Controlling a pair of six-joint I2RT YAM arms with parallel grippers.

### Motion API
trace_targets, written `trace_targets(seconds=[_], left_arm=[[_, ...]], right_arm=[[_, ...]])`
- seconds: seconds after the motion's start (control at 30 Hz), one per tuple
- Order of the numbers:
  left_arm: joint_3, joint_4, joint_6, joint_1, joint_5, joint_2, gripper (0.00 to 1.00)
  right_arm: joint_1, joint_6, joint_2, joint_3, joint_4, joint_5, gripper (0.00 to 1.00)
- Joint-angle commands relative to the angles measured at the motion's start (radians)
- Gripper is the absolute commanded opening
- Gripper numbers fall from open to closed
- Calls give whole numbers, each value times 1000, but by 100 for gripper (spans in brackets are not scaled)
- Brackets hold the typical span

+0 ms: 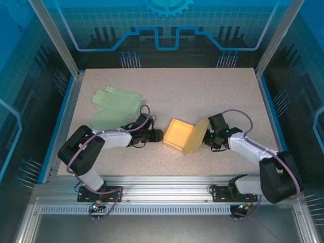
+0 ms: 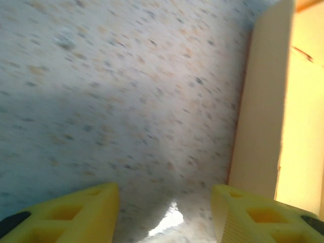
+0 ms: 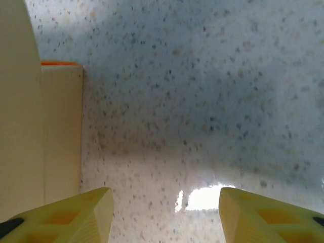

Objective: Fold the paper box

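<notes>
A pale yellow-orange paper box lies in the middle of the table, its tray formed and its lid flap raised on the right side. My left gripper is low on the table just left of the box. In the left wrist view the gripper is open over bare table, and the box wall stands by its right finger. My right gripper is just right of the flap. It is open with nothing between its fingers, the box at its left.
Flat pale green paper sheets lie at the back left of the speckled table. Metal frame posts and blue panels ring the table. Both arm bases stand at the near edge.
</notes>
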Motion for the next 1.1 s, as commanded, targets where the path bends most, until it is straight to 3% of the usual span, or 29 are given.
trace_targets(seconds=[0.0,0.23,0.33,0.43,0.6,0.77,0.93,1.07], left_arm=[[-26,60,-72,-50,89,-25,52],[-18,203,-119,-151,151,16,53],[-19,219,-119,-163,161,19,55],[-35,172,-76,-160,94,-49,55],[-30,34,19,-122,-48,-211,56],[61,-53,184,-30,-74,-216,56],[170,-78,460,12,-15,-118,58],[299,-172,632,24,109,-3,62]], right_arm=[[-62,-68,67,71,83,-95,57],[-159,-171,197,235,51,-175,58],[-205,-209,234,331,-29,-156,59],[-259,-225,209,357,-113,-94,63],[-292,-228,17,294,-257,78,78],[-282,-166,-260,184,-397,129,88],[-267,-107,-562,86,-506,86,93],[-258,-98,-708,46,-530,-6,97]])
